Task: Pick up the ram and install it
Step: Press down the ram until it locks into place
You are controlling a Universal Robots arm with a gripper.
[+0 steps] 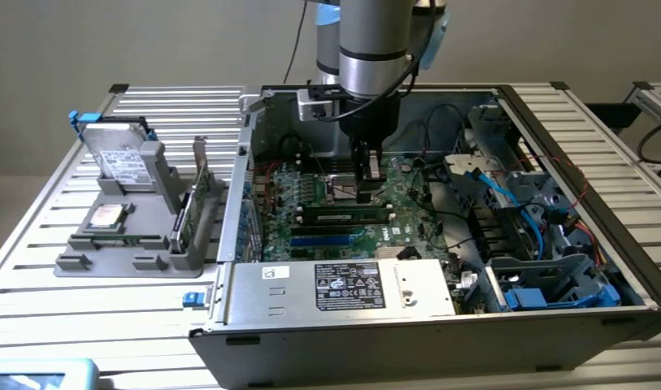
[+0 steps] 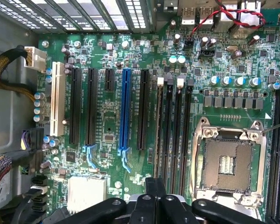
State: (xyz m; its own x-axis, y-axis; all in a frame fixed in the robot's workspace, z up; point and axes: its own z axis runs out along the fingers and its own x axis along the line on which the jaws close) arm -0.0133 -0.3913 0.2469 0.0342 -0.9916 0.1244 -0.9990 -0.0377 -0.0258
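Mid-board on the green motherboard (image 2: 112,107), inside the open grey computer case (image 1: 417,349), my black gripper (image 1: 365,193) sits clenched over the long dark-green ram stick (image 1: 346,216), which stands among the black memory slots (image 2: 177,135). Any tilt under pressure could jam it or bend contacts.

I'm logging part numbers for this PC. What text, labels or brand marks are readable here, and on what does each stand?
No text can be quoted; nothing reads clearly.
Power supply label: print and symbols too small to read.
White sticker beside it: too small.
Small white label on the ram: blurred.
Label on the hard drive: too small.
Printing on the motherboard: too small.
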